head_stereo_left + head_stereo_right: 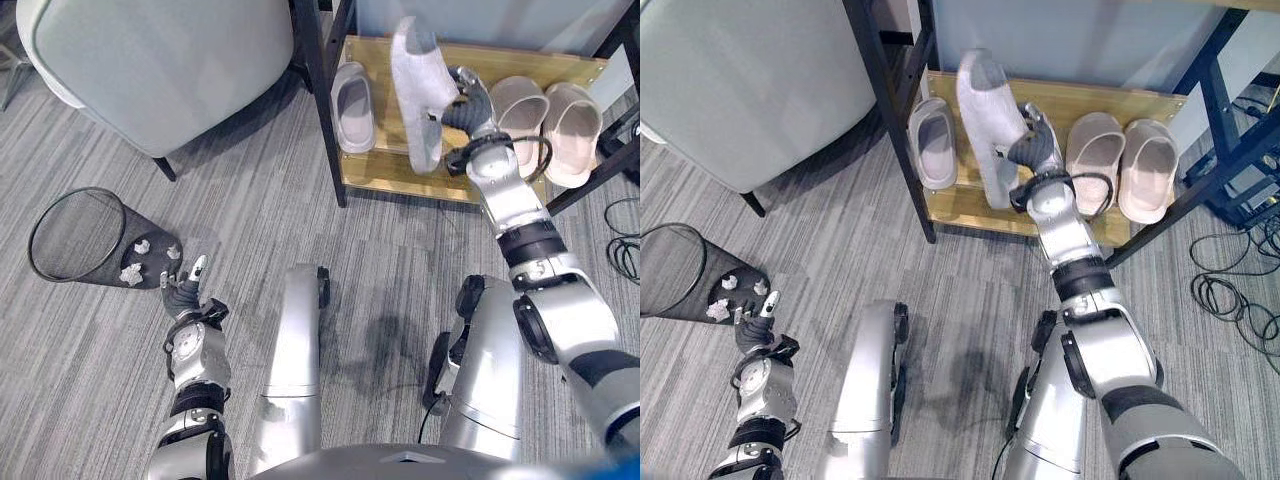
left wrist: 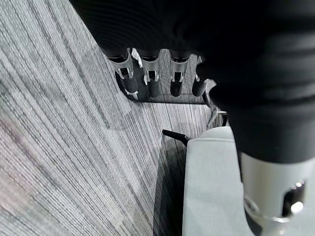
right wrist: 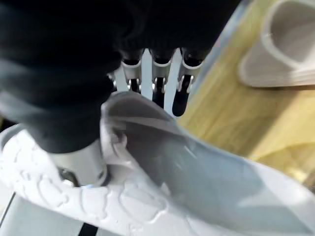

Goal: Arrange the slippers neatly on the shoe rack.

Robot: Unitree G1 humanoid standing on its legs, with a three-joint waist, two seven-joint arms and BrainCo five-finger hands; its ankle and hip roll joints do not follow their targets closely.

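Note:
A grey slipper [image 1: 420, 85] is held tilted on its side above the wooden shelf [image 1: 390, 170] of the shoe rack, sole turned left. My right hand [image 1: 468, 108] is shut on its strap [image 3: 147, 123], fingers inside and thumb on the sole. Its mate, a second grey slipper [image 1: 353, 105], lies flat on the shelf's left end. A pair of beige slippers [image 1: 548, 122] lies side by side on the right end. My left hand [image 1: 186, 290] hangs low over the carpet at lower left, fingers relaxed and holding nothing.
The rack's black frame post [image 1: 322, 90] stands left of the shelf. A grey armchair [image 1: 160, 60] fills the upper left. A black mesh bin [image 1: 85, 240] with crumpled paper stands upright on the carpet near my left hand. Cables [image 1: 625, 240] lie at right.

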